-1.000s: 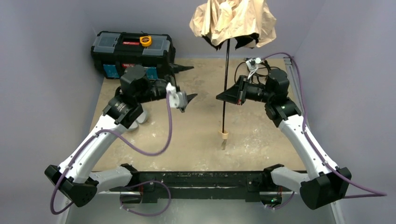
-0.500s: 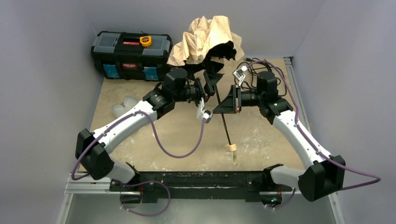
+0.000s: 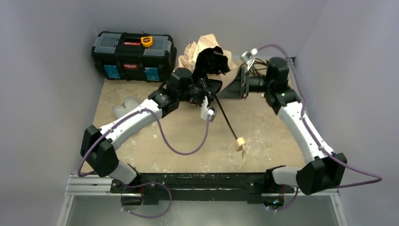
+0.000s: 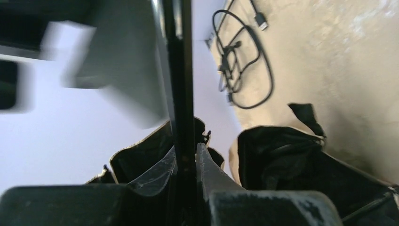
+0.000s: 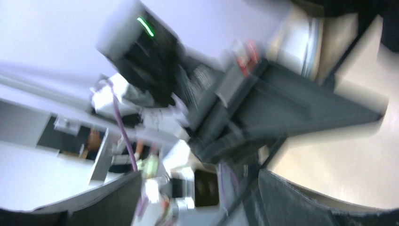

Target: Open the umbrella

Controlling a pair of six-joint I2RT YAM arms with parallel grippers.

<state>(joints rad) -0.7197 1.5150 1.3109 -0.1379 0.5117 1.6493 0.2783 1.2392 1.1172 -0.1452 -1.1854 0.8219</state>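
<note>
The umbrella lies tilted toward the back wall, its crumpled tan canopy (image 3: 200, 49) low over the table and the black lining (image 4: 282, 155) showing. Its thin black shaft (image 3: 227, 121) runs toward the front to the pale wooden knob (image 3: 240, 142), well above the table. My left gripper (image 3: 211, 92) is shut on the shaft just below the canopy; in the left wrist view the shaft (image 4: 181, 94) runs straight up from between the fingers (image 4: 209, 169). My right gripper (image 3: 228, 92) stands open just right of the shaft, holding nothing; its blurred fingers (image 5: 301, 197) are wide apart.
A black toolbox (image 3: 133, 54) with a yellow tape measure (image 3: 147, 41) on top stands at the back left. A limp pale sleeve (image 3: 126, 106) lies beside the left arm. Loose black cables (image 4: 244, 70) lie at the back right corner.
The left gripper reached in and shut on the shaft. The right gripper let go and opened. The upright umbrella tipped toward the back, canopy sinking, knob swinging right.
</note>
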